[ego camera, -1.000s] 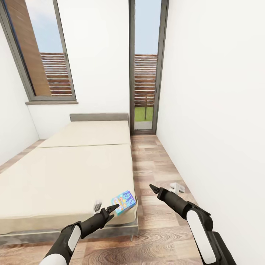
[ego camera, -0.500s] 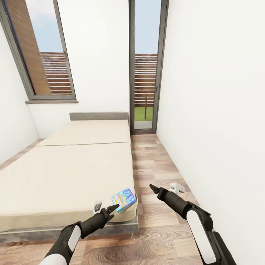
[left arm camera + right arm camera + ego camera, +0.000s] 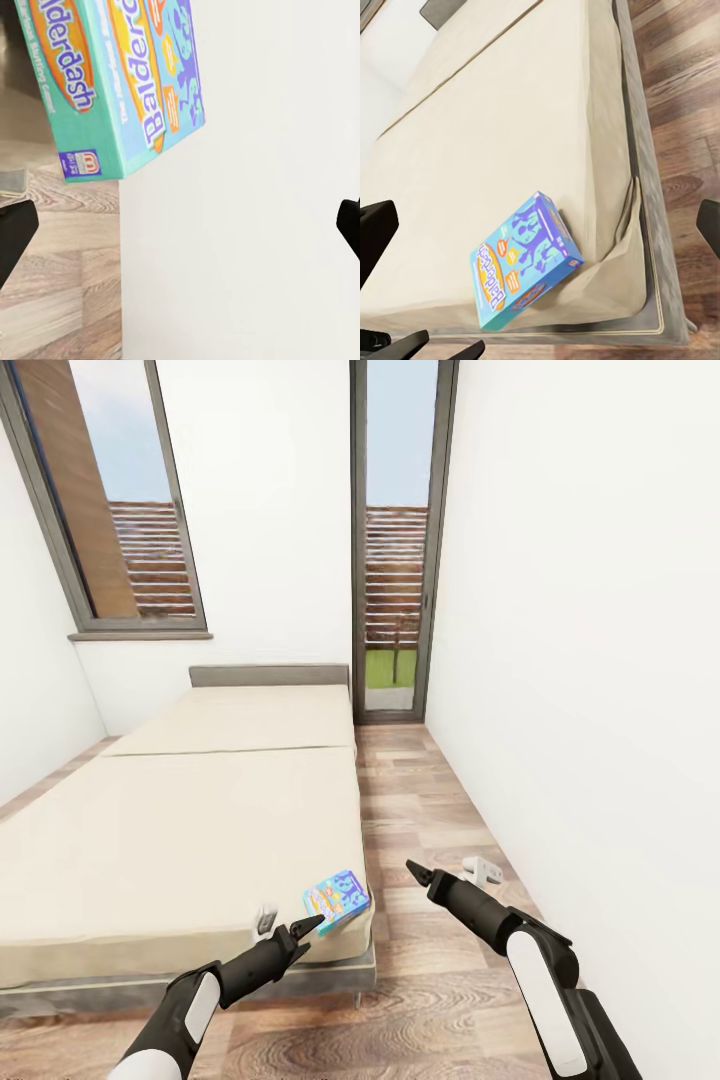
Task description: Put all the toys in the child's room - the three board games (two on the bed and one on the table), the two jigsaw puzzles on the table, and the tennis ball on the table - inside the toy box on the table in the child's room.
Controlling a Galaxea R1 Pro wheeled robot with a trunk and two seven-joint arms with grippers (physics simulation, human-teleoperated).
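Note:
A blue board game (image 3: 337, 900) printed "Balderdash" lies flat at the near right corner of the cream bed (image 3: 190, 830). My left gripper (image 3: 290, 925) is open and hovers just short of it, over the bed's near edge. From the left wrist, the board game (image 3: 112, 82) lies ahead of the spread fingers (image 3: 15, 232), partly over the bed's edge. My right gripper (image 3: 448, 873) is open above the floor, right of the bed. The right wrist looks down on the board game (image 3: 529, 259) and the bed (image 3: 495, 150) corner.
A strip of wood plank floor (image 3: 420, 800) runs between the bed and the white right wall (image 3: 580, 660), up to a narrow glass door (image 3: 395, 560). A window (image 3: 120, 510) and a grey headboard (image 3: 270, 678) stand at the far end.
The whole head view has shifted a little, so the board game sits slightly higher in the picture. Both arms hold the same pose and both grippers stay open.

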